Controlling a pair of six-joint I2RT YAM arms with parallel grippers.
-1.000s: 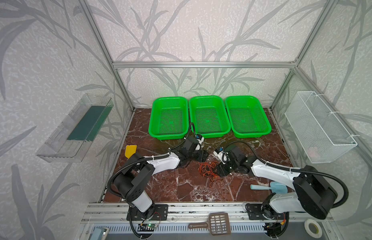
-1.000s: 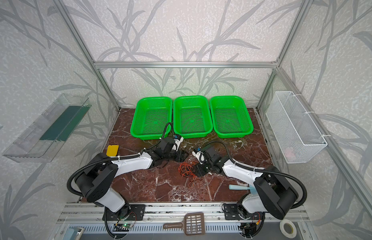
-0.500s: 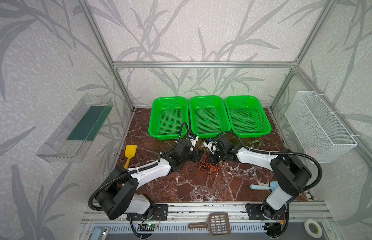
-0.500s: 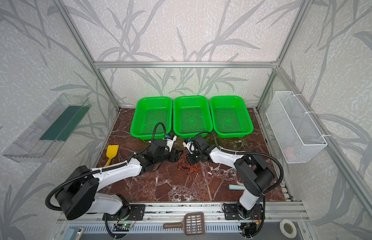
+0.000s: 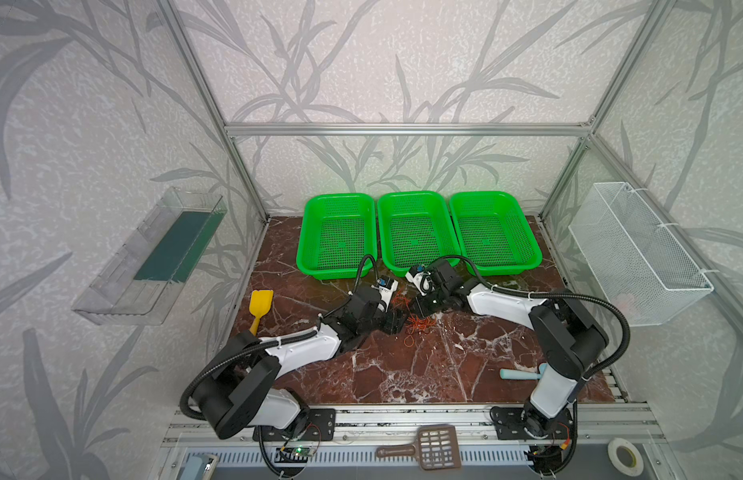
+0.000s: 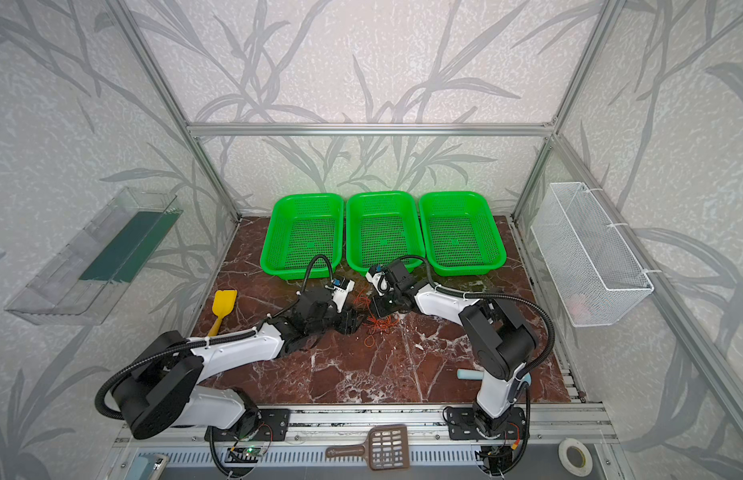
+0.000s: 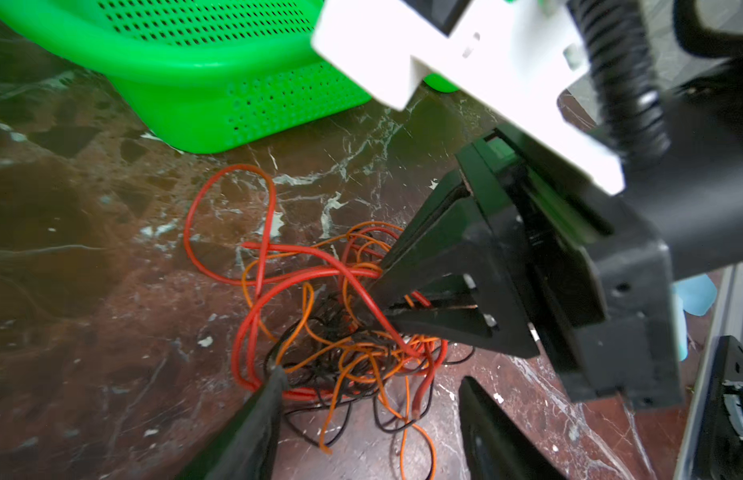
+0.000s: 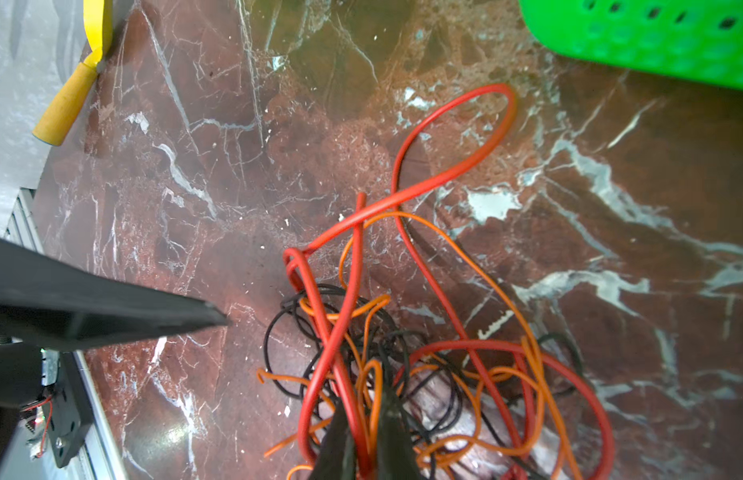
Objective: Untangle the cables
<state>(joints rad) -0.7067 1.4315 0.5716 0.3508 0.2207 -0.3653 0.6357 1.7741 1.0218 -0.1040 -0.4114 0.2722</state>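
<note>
Right wrist, right gripper (image 8: 364, 455) clamping cables (image 8: 357, 291)

Green baskets (image 5: 415, 241) block behind the cables (image 5: 417, 328); the near tabletop (image 5: 403, 374) lies bare.

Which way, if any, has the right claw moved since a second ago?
Yes. In a top view the right claw has shifted back toward the middle green basket, slightly leftward.

cables (image 5: 417, 326): laid on the worktop (image 5: 403, 374) between left fingers (image 7: 253, 428) and right fingers (image 7: 444, 328)
baskets (image 5: 415, 232): lined up behind them
</note>
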